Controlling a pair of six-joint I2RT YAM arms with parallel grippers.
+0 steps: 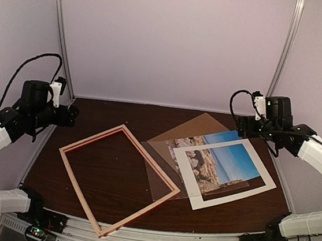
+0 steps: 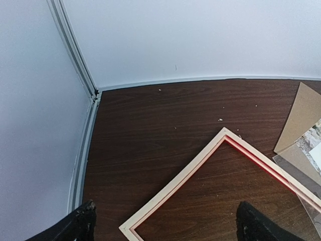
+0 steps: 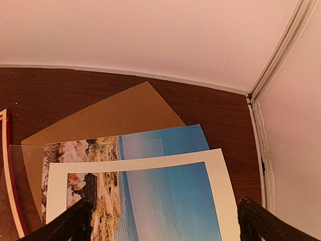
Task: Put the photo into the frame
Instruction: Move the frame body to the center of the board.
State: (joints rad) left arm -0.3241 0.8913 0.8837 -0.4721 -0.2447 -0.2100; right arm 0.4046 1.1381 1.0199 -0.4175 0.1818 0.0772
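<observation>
The frame (image 1: 92,139) lies flat at centre-left of the table, pale wood side up, with red showing on its inner edge. The photo (image 1: 233,158), blue sky with tan rocks, lies at centre-right, partly under a white mat (image 1: 263,172) with a cut-out window. My left gripper (image 1: 71,114) is open and empty, high above the frame's far-left corner (image 2: 185,173); its own view shows it the same way (image 2: 168,227). My right gripper (image 1: 239,127) is open and empty above the photo's far edge (image 3: 165,143), as its own view also shows (image 3: 168,224).
A brown backing board (image 1: 198,126) lies under the photo at the back. A clear sheet (image 1: 160,176) overlaps the frame's right side. White enclosure walls stand close on the left, back and right. The mat (image 3: 220,186) and the board (image 3: 115,113) show in the right wrist view.
</observation>
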